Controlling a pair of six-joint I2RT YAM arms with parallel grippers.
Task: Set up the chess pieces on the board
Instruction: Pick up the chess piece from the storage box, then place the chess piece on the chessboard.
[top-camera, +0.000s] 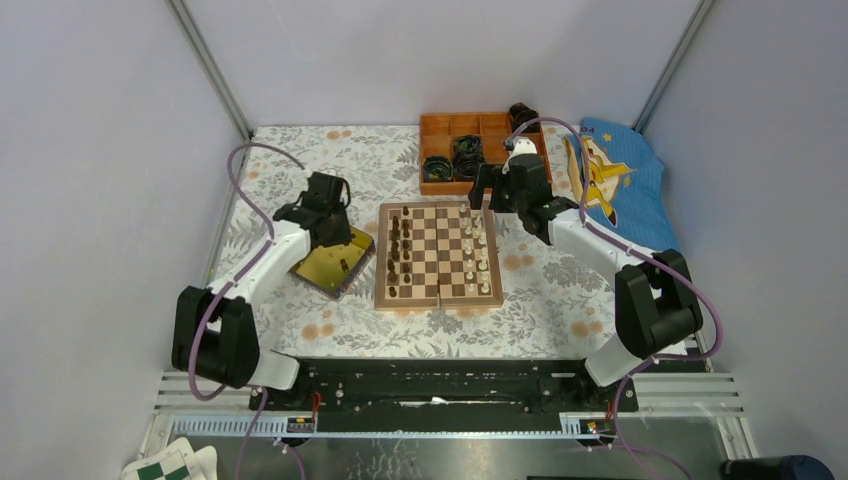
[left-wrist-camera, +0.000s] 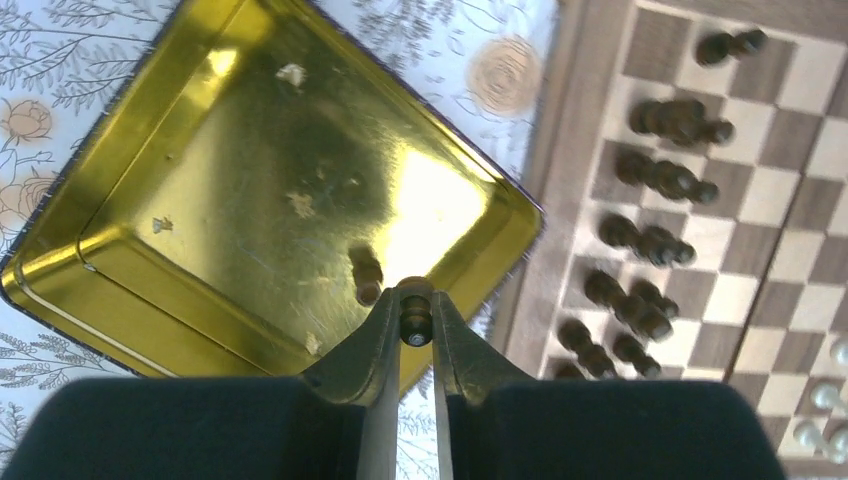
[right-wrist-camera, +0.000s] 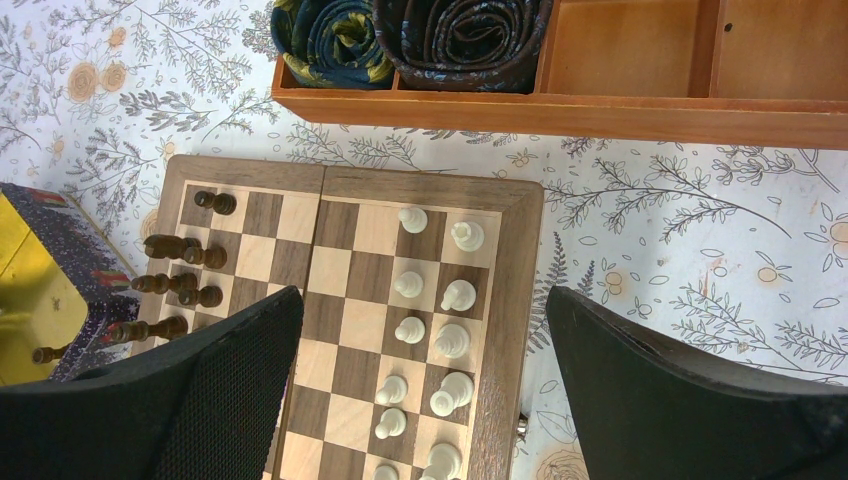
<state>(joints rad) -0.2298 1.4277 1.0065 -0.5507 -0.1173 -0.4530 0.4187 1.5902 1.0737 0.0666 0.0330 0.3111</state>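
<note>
Chess pieces (right-wrist-camera: 409, 284) line both sides of the board (top-camera: 440, 250), and the left gripper (left-wrist-camera: 415, 325), clamped on one dark piece (left-wrist-camera: 415, 305) over the gold tray (left-wrist-camera: 200, 150), should lower it upright onto a vacant square, while the right gripper (right-wrist-camera: 420, 330) hangs wide open.

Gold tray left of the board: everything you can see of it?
The gold tray is a shallow rectangle, shiny and metal-looking, with a raised rim, rounded corners and a dark speckled outer wall. It lies askew on the floral cloth left of the board, one corner close to the board's border. Its floor shows pale scuffs and one loose dark piece. The left gripper has its fingers shut on a held dark piece above the tray's edge.
</note>
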